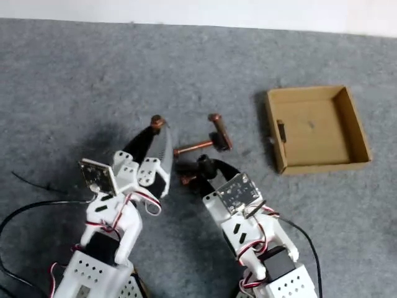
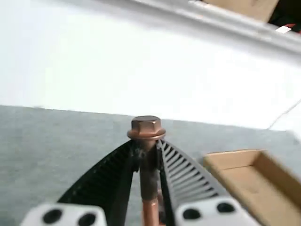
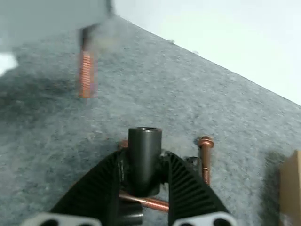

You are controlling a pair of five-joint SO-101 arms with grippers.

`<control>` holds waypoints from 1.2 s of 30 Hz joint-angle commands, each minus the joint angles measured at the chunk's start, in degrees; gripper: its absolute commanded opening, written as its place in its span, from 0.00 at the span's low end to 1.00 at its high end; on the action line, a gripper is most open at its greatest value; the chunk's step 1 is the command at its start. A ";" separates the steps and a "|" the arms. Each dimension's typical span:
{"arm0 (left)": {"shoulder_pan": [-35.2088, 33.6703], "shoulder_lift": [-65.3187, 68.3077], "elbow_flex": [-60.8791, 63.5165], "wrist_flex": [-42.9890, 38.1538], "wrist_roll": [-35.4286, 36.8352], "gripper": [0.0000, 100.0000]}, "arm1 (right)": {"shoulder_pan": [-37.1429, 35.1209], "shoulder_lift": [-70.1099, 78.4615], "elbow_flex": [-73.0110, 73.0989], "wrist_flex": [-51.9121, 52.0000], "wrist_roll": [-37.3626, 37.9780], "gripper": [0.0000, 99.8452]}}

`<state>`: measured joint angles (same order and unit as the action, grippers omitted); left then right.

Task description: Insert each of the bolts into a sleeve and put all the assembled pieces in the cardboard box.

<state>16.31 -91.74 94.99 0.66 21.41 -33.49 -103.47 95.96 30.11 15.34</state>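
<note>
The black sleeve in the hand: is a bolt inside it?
No bolt in. The sleeve in the right hand shows an open, hollow end; the left hand holds a bolt apart from it.

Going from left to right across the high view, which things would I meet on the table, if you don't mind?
Left gripper clamped on a bolt → loose bolt lying on the grey mat → cardboard box. The parts bunched in the middle overlap, so I left them out.
</note>
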 commanded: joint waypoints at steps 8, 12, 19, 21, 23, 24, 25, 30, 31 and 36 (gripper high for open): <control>4.00 -7.25 -2.33 -1.41 16.26 0.01 | -1.63 -1.10 6.29 -2.86 5.63 0.00; 4.18 -7.25 -1.54 -1.41 21.36 0.01 | -1.63 -1.10 6.29 -2.86 5.63 0.00; 8.04 -7.78 2.42 -1.49 23.30 0.01 | -1.71 -1.10 6.29 -2.77 5.63 0.00; 9.71 -7.78 2.42 -1.32 23.30 0.01 | -1.71 -1.10 6.29 -2.68 5.71 0.00; 9.98 -7.60 2.42 -1.32 23.21 0.01 | -1.71 -1.10 6.29 -2.59 5.89 0.00; 9.98 -7.52 2.42 -1.32 23.21 0.01 | -1.71 -1.10 6.29 -2.59 5.89 0.00; 9.98 -7.34 2.51 -1.32 23.21 0.01 | -1.89 -1.10 6.29 -2.59 5.89 0.00; 9.89 -7.34 2.51 -1.32 23.21 0.01 | -2.77 -1.10 6.29 -2.68 5.98 0.00; 9.63 -7.34 2.51 -1.32 23.21 0.01 | -2.77 -1.10 6.29 -2.77 5.98 0.00; 7.60 -7.34 2.51 -1.32 23.30 0.01 | -2.77 -1.10 6.20 -2.95 5.98 0.00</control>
<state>25.10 -97.71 96.13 0.57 44.09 -35.60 -103.47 95.96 29.41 20.79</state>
